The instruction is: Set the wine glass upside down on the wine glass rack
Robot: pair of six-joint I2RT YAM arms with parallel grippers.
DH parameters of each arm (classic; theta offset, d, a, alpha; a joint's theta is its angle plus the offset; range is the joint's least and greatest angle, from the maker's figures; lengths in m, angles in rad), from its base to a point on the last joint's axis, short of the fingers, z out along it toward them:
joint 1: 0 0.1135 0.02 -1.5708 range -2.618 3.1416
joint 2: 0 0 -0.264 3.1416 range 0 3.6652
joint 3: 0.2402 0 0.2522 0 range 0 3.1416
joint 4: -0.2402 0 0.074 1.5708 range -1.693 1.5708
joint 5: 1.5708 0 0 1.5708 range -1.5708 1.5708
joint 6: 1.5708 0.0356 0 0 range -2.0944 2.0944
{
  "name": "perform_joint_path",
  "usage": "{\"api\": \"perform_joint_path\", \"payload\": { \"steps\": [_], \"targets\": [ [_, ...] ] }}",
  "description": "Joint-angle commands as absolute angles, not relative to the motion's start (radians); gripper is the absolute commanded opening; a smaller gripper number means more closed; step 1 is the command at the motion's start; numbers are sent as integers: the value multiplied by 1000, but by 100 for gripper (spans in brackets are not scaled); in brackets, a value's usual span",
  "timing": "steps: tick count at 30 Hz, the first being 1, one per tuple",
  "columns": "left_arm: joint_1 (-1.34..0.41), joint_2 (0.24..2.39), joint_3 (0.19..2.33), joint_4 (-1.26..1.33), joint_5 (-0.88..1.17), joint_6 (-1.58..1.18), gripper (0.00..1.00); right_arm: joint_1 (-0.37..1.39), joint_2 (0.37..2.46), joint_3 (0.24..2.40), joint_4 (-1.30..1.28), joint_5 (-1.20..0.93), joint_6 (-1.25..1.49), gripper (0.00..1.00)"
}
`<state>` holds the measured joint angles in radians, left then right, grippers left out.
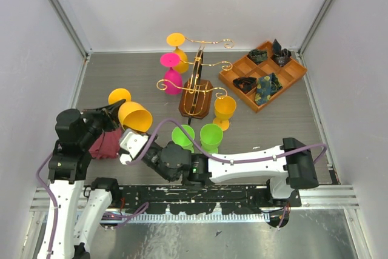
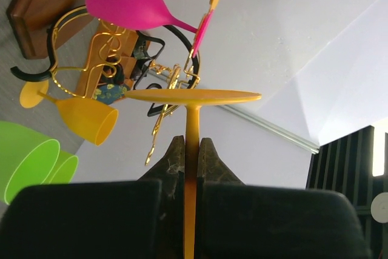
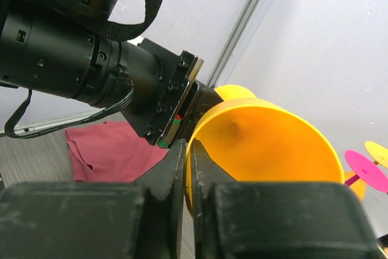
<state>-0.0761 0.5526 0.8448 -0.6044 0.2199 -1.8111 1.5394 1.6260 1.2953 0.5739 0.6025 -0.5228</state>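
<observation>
i saw my left claw pinching the stem of the orange plastic wine glass, my right claw nipping its bowl rim.

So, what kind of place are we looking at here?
Most likely a robot test cell, not a home: plain white walls box in a grey table, two arms are mounted on a metal rail, and bright goblets and a wire rack are set out.
</observation>
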Motion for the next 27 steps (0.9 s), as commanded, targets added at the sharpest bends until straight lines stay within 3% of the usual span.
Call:
{"api": "perform_joint_path", "payload": {
  "steps": [1, 12, 20, 27],
  "targets": [
    [-77, 560, 833, -460, 238, -1764, 0, 1544, 1613, 1301, 588, 654, -498, 18],
    [-77, 773, 929, -240, 159, -1448, 0, 1567, 1482, 1235, 368, 777, -398, 55],
    [-75, 812, 1036, -150, 0, -915, 0, 1597, 1389, 1302, 17, 971, -215, 63],
    [-75, 769, 897, 87, 41, -553, 0, 1613, 1321, 1411, -306, 1050, -2, 69]
  ]
}}
